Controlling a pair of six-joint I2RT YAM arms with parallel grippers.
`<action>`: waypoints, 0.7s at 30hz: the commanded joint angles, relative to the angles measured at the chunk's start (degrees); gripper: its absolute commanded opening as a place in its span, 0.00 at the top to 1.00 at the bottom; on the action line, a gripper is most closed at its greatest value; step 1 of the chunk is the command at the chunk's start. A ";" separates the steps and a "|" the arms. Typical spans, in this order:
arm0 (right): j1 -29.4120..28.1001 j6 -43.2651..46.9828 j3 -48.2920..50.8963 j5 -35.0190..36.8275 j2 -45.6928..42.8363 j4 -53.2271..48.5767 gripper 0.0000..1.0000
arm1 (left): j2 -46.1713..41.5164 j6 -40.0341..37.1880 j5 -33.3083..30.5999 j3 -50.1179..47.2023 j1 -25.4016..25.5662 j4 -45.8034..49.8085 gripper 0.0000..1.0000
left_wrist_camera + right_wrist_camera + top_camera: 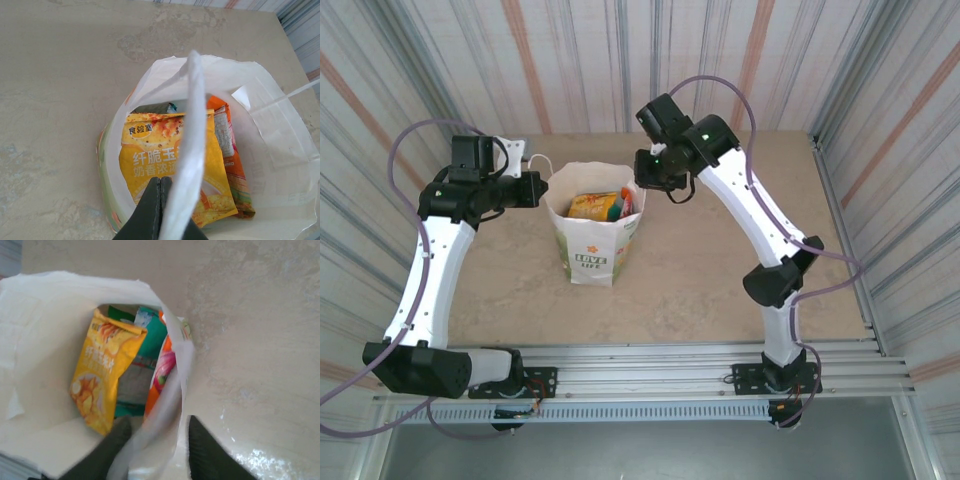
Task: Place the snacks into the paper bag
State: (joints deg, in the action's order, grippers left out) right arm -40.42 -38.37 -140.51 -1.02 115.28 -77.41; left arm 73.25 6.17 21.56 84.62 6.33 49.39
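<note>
The white paper bag point(592, 255) stands upright mid-table with "LOVE LIFE" on its front. Several snacks lie inside it: a yellow packet point(590, 206) point(160, 160) point(102, 370), an orange one point(227, 140) point(162, 370) and a teal one point(152, 332). My left gripper point(538, 190) point(161, 181) is shut at the bag's left rim, over the opening. A white handle strip point(192, 125) crosses in front of its right finger; I cannot tell whether it is pinched. My right gripper point(643, 184) point(157, 422) stands open at the right rim, straddling the other handle strip point(170, 395).
The beige table point(700, 270) stretches to the right of the bag and in front of it. Striped walls close in on three sides. An aluminium rail point(650, 360) carrying both arm bases runs along the near edge.
</note>
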 commanded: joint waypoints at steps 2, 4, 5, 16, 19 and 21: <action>0.52 3.28 -2.75 -2.50 1.24 3.09 0.97 | -1.14 0.29 1.74 0.14 0.24 -1.03 0.96; 0.67 4.18 -2.78 -1.49 0.21 3.82 1.00 | -0.73 0.33 0.47 0.66 1.62 -0.98 0.96; 0.80 4.63 -2.76 -0.58 -0.48 3.97 1.00 | -0.44 0.25 -0.03 1.17 2.52 -1.02 0.96; 6.56 8.40 -2.75 0.89 -6.81 2.20 1.00 | 6.36 1.01 -4.10 9.45 12.90 -2.37 0.99; 8.18 9.53 -2.59 1.20 -7.18 0.44 1.00 | 8.31 1.69 -5.18 10.73 15.76 -4.10 0.99; 8.81 10.50 -2.18 1.21 -7.05 -0.42 1.00 | 9.76 2.32 -5.74 11.34 17.61 -4.78 0.99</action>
State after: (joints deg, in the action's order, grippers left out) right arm -32.08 -30.68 -141.12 -0.86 111.11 -77.19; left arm 82.32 7.14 17.23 92.97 22.22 48.86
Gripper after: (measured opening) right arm 0.048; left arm 0.052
